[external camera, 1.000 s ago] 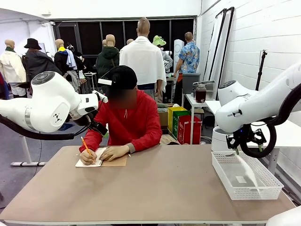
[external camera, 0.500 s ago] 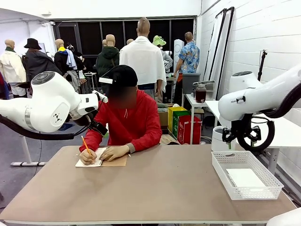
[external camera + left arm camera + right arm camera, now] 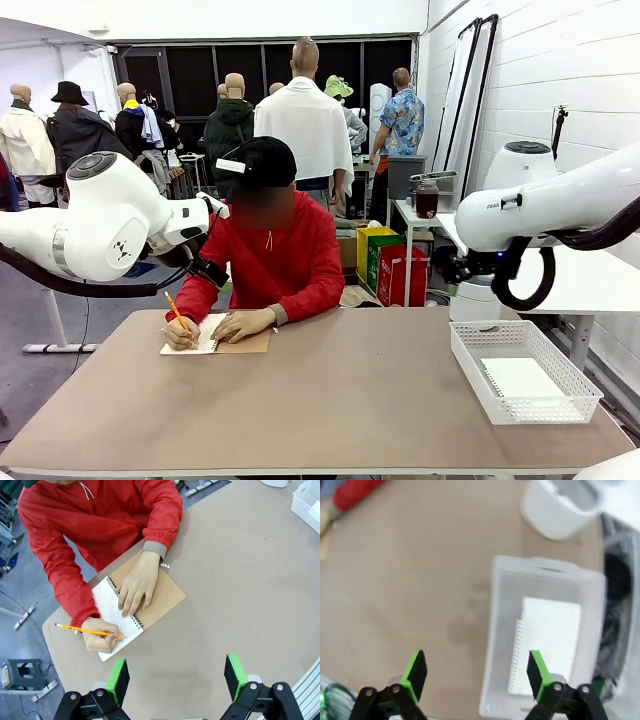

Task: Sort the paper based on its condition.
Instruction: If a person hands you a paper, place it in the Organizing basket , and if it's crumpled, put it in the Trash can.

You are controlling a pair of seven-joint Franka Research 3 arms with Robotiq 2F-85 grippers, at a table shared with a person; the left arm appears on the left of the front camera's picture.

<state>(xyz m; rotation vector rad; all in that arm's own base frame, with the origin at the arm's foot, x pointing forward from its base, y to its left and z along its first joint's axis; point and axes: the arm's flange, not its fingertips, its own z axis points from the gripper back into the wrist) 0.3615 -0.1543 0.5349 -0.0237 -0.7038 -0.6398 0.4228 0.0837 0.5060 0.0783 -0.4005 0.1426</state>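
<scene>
**Right arm is lifted off the basket, sheet left inside**

Since a second ago, the right arm is lifted up and swung back from the white basket [image 3: 520, 410], and a sheet of paper [image 3: 522, 378] is now seen lying flat in it. The right tool [image 3: 477, 669] is held high over the basket wall, wide apart, with nothing in it. The left tool [image 3: 176, 674] is also spread wide and bare, and it is held above the tabletop [image 3: 330, 400] near the person.

A pencil [image 3: 85, 630] is held in one hand [image 3: 100, 639] of the person. The other hand [image 3: 135, 587] is laid on the notebook [image 3: 160, 597], which is kept flat on the tabletop.

The paper is judged to be very light, thin and bendy. It can be creased or torn with little force, and it can be blown or slid away. One long side looks rough, like it was pulled from a spiral. A flat sheet is hard to pinch from above, so it is best taken at a free edge or corner, gently. It is easier still if the sheet is held up by the person.
</scene>
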